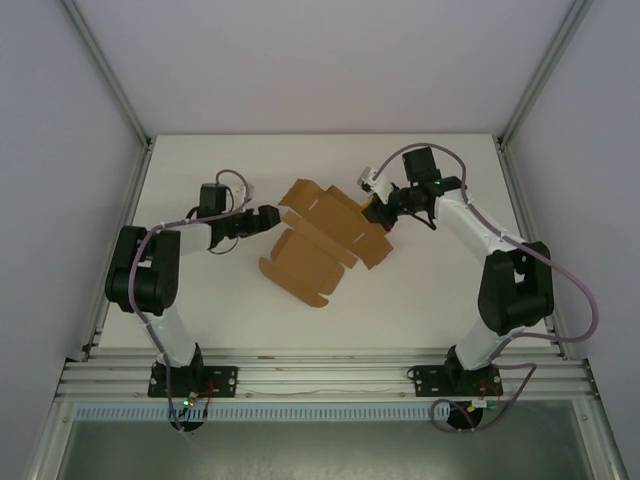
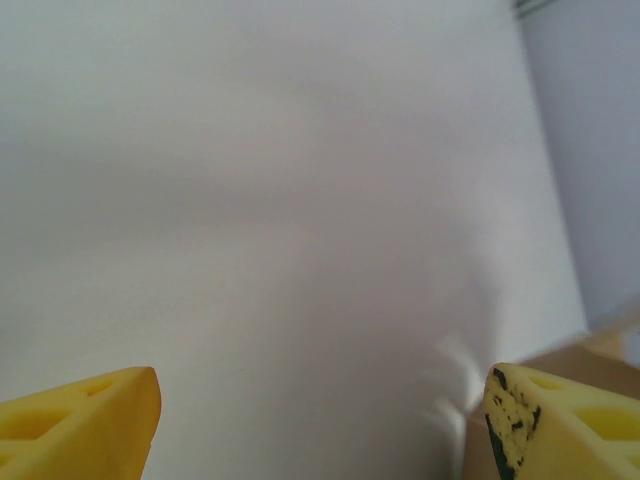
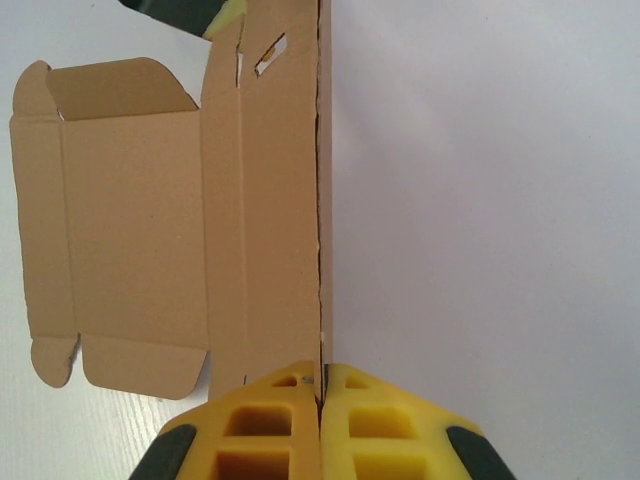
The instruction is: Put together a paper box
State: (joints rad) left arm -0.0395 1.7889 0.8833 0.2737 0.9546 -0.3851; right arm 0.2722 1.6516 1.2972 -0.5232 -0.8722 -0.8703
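Observation:
The paper box is a flat brown die-cut cardboard sheet with flaps and tabs, lying mid-table with its right side lifted. My right gripper is shut on the box's right edge; in the right wrist view the yellow fingertips pinch a raised panel seen edge-on, and the rest of the paper box spreads out to the left. My left gripper sits at the sheet's upper left corner. Its yellow fingers stand wide apart and open over the white table, with a corner of the cardboard just beside the right finger.
The white table is walled by pale panels with aluminium posts at the back corners. An aluminium rail runs along the near edge, where both arm bases are bolted.

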